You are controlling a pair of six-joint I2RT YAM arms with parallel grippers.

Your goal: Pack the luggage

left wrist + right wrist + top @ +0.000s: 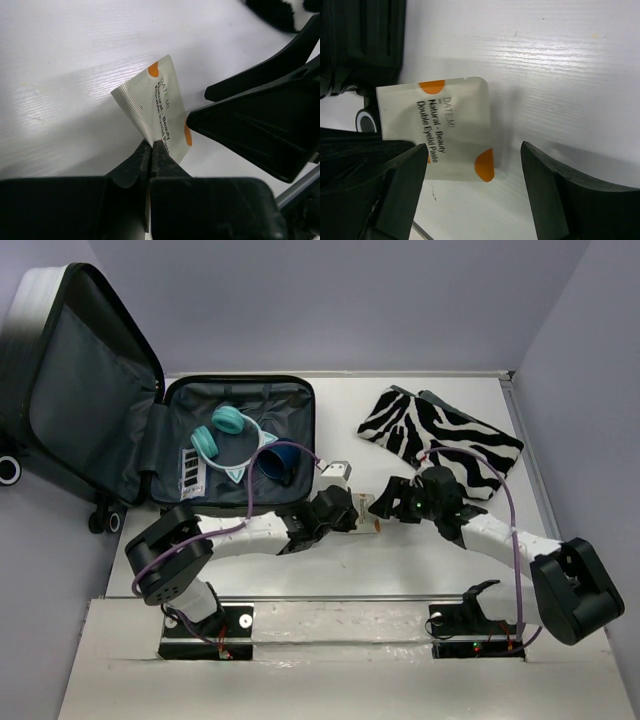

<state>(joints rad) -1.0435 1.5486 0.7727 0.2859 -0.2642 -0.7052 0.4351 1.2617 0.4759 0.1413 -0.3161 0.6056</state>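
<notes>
– Sachet (150, 105) at the middle of the table (400, 565): who has it?
– The left gripper (152, 146). Its two fingers are pressed together on the sachet's lower edge, and the packet stands tilted up off the white surface, orange corners showing.
– And the right gripper (474, 146)?
– It faces the left one, fingers spread wide. The sachet sits in the gap between them. One finger overlaps the packet's edge in the right wrist view, but I cannot tell whether it touches.
– Any print on it?
– "Natural Beauty Double Eyelid Paste", black on white.
– Farther back?
– On the right, a zebra-print pouch (440, 435) lies flat just beyond the right gripper. The luggage (95, 380) is open at the table's far left: lid tipped back to the left, the other half flat on the table, dark grey lining up.
– Anything inside?
– Teal headphones (225, 435), a dark blue item (280, 462) beside them and a white card with black bars (192, 468), all in the flat half. The sachet is outside, near that half's front right corner.
</notes>
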